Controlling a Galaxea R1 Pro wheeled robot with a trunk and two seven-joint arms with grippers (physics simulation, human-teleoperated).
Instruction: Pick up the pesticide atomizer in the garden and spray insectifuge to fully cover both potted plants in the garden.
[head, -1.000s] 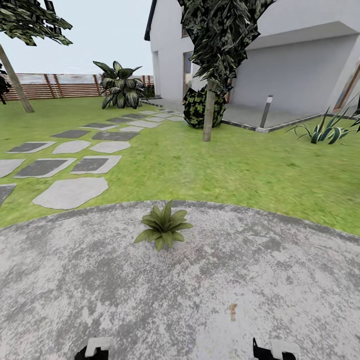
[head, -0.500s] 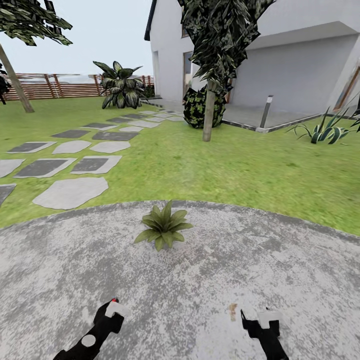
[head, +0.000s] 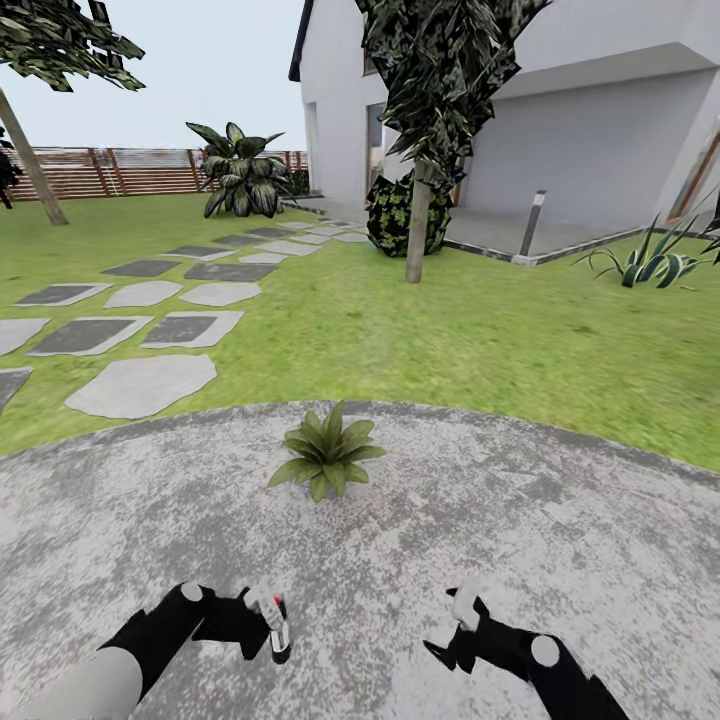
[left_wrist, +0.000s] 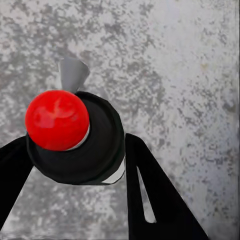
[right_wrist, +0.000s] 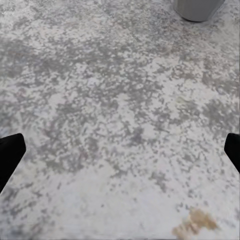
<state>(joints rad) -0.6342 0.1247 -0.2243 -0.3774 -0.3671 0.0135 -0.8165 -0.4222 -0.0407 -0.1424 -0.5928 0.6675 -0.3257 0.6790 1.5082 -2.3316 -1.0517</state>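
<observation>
Left wrist: fingers (left_wrist: 145, 190) grip atomizer (left_wrist: 75, 137).

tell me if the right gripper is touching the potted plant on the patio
Apart. The head view shows a wide stretch of bare patio between the right gripper and the potted plant.

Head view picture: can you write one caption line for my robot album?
Both robot arms reach over the grey patio toward a small potted plant, the left gripper carrying a red-tipped object.

I saw the mottled grey patio (head: 420, 560) carrying one potted plant (head: 328, 455), well ahead of both my grippers, between them.
</observation>
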